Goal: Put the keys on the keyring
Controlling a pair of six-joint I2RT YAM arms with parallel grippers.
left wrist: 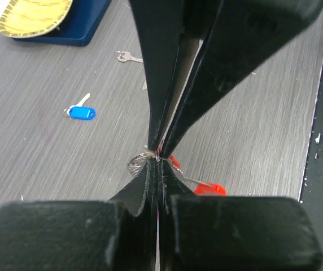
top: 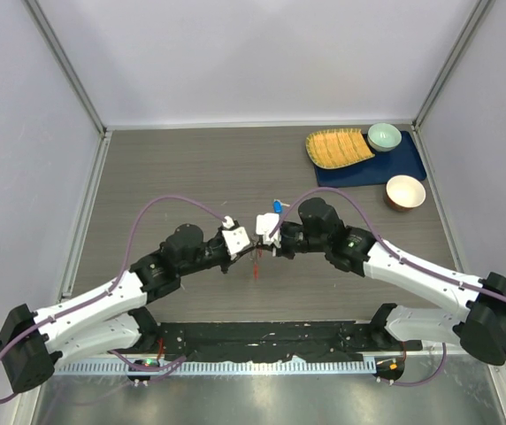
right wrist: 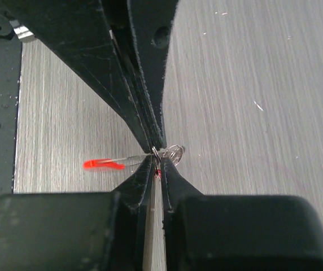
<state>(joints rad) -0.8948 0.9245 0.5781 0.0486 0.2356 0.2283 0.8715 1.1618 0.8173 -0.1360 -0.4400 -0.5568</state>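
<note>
Silvery, light, springy, slippery: pinch the keyring (left wrist: pixel 139 162) firmly at its loop. Hangs above the table (left wrist: pixel 37 169), clamped by left gripper (left wrist: pixel 158 164) and right gripper (right wrist: pixel 157 165), both closed on it (red fob (right wrist: pixel 102 164) dangling). Take blue key (left wrist: pixel 82 113), lying flat, by its head.

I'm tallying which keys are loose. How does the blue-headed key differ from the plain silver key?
The blue-headed key has a blue plastic head; the plain silver key is bare metal throughout. The blue-headed key looks bulkier than the silver key. The silver key lies nearer the blue mat; the blue-headed key lies farther from it. Both lie flat and loose, apart from the keyring.
</note>
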